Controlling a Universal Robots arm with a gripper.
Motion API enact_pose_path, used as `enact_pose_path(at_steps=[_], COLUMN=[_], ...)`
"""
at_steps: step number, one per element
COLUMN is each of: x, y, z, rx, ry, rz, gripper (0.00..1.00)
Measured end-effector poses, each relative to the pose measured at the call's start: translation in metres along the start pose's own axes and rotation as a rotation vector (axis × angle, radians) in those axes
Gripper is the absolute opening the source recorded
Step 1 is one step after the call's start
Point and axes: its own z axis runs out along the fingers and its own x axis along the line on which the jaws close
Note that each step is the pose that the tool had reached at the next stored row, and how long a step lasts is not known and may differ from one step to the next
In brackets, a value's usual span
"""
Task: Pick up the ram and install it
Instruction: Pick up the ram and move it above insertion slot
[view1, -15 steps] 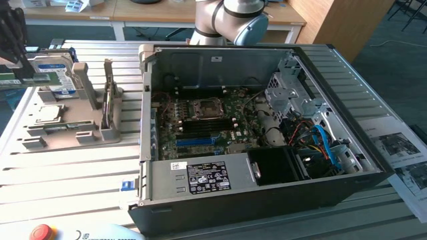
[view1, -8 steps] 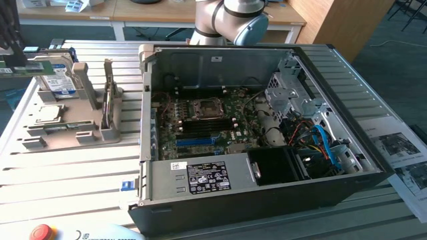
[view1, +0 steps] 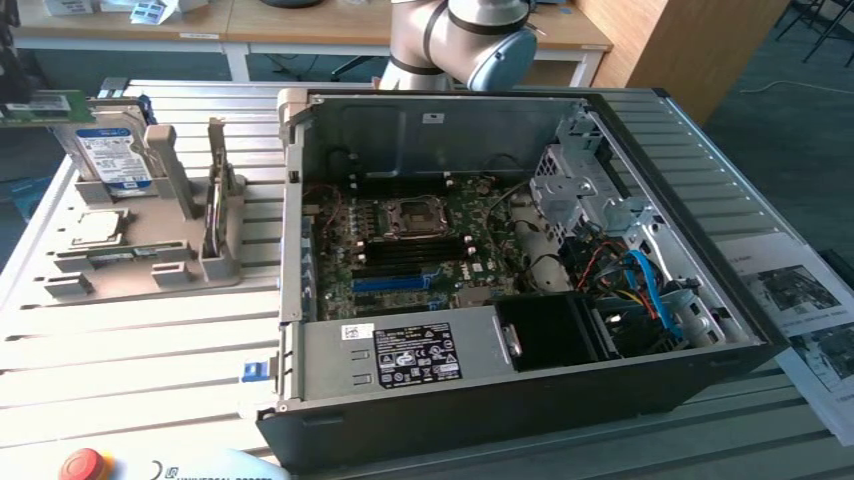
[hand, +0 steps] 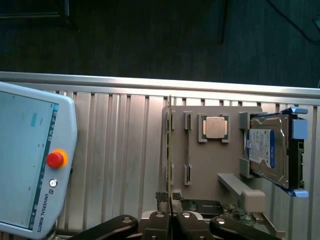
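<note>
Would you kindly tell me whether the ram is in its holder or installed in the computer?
Neither: the ram is in the gripper, held up above the gray holder, beside the open computer case.

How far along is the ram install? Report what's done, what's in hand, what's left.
Done: the pick-up. The ram is out of its slot in the grey holder beside the open computer case. In hand: the ram, which the shut gripper holds above the holder. Left: the install; the motherboard shows no green stick in it.
</note>
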Motion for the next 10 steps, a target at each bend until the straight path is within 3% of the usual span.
enact_pose_path(at_steps=[3,10], x=[0.0002,0.0002], y=[0.0002,0.0001], z=[-0.0050,-0.0055], rx=[0.0000,-0.0001], ry=[0.0012,0.0014], rz=[0.000,0.000], gripper=[0.12,0.12])
